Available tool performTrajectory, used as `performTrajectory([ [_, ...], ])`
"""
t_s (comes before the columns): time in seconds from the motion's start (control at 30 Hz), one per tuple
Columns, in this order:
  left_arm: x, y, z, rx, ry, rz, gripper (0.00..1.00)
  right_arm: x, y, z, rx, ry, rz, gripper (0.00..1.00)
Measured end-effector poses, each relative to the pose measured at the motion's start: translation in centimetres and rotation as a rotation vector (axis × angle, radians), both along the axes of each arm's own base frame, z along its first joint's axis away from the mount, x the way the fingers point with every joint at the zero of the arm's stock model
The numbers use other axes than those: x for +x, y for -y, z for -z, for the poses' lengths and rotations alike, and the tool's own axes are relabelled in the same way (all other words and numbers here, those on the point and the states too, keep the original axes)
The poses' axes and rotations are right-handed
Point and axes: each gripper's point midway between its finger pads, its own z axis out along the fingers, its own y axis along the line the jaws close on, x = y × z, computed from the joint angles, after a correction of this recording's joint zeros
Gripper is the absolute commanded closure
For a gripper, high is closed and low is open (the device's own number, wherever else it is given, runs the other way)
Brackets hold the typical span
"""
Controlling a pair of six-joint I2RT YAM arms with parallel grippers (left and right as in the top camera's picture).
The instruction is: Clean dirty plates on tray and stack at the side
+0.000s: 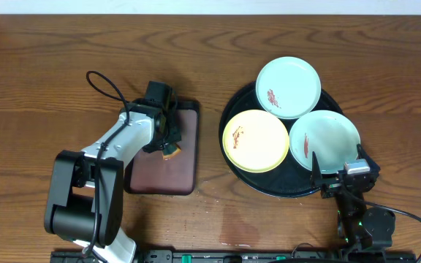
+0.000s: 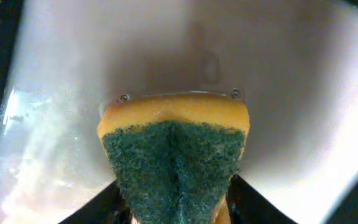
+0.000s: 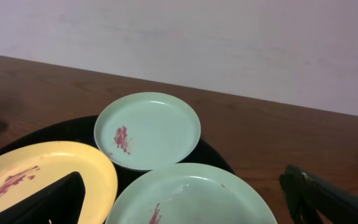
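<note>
The left claw (image 1: 165,140) was clenched on a yellow sponge (image 2: 174,155), green scouring face toward the wrist camera. The pad was creased down its middle, so the pinch looked firm, though the fingertips themselves sat mostly out of view. It hung over the middle of the small maroon tray (image 1: 163,179). The right claw (image 1: 340,168) stood released and wide, holding nothing, at the 5 o'clock rim of the black tray (image 1: 269,188).

The three dirty plates lay on that tray:
- A mint plate (image 1: 289,88) at 12 o'clock.
- The yellow plate (image 1: 256,140) at 9 o'clock.
- A second mint plate (image 1: 326,140) at 4 o'clock, just beside the right claw.

All three carried reddish smears and crowded edge to edge.

The likeliest trouble was skidding. On the glossy tray, a scrubbed plate with nothing bracing it would probably slide into its neighbours or ride up the raised rim. A shallow pinch could also let the sponge twist loose under pressure. The sponge's path toward 3 o'clock had to clear both tray rims. Bare worktop (image 1: 50,73) lay open at 12 and 9 o'clock, and beyond the black tray at 3 o'clock, for stacking.
</note>
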Motion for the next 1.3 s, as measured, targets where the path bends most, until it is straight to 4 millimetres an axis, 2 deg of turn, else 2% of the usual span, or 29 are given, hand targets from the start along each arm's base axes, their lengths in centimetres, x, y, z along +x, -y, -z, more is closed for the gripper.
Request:
performTrajectory([
  [0.13, 0.0, 0.0, 0.0, -0.001, -0.001, -0.004, 0.79, 0.0, 0.0, 0.0, 0.0, 0.0, 0.0, 0.01],
  [0.17, 0.0, 0.0, 0.0, 0.0, 0.0, 0.0, 0.81, 0.0, 0.0, 0.0, 0.0, 0.0, 0.0, 0.01],
  [0.33, -0.4, -0.1, -0.3, 0.002, -0.011, 0.0, 0.81, 0.0, 0.0, 0.0, 0.0, 0.0, 0.0, 0.01],
  [0.43, -0.6, -0.1, -1.7, -0.003, 0.013, 0.001, 0.81, 0.0, 0.0, 0.0, 0.0, 0.0, 0.0, 0.01],
  [0.57, -0.3, 0.0, -5.9, -0.027, 0.123, -0.002, 0.89, 0.0, 0.0, 0.0, 0.0, 0.0, 0.0, 0.01],
  [0.8, -0.4, -0.1, -16.1, -0.096, 0.436, -0.004, 0.92, 0.0, 0.0, 0.0, 0.0, 0.0, 0.0, 0.01],
  [0.93, -0.9, -0.2, -19.7, -0.119, 0.55, -0.008, 0.93, 0.0, 0.0, 0.0, 0.0, 0.0, 0.0, 0.01],
  [1.03, -0.8, -0.5, -19.7, -0.104, 0.557, -0.016, 0.93, 0.0, 0.0, 0.0, 0.0, 0.0, 0.0, 0.01],
  [1.1, -0.4, -0.8, -18.5, -0.084, 0.544, -0.025, 0.92, 0.0, 0.0, 0.0, 0.0, 0.0, 0.0, 0.01],
  [1.17, 0.1, -0.9, -16.4, -0.064, 0.521, -0.031, 0.93, 0.0, 0.0, 0.0, 0.0, 0.0, 0.0, 0.01],
  [1.3, 0.3, -1.1, -10.4, -0.026, 0.396, -0.031, 0.93, 0.0, 0.0, 0.0, 0.0, 0.0, 0.0, 0.01],
])
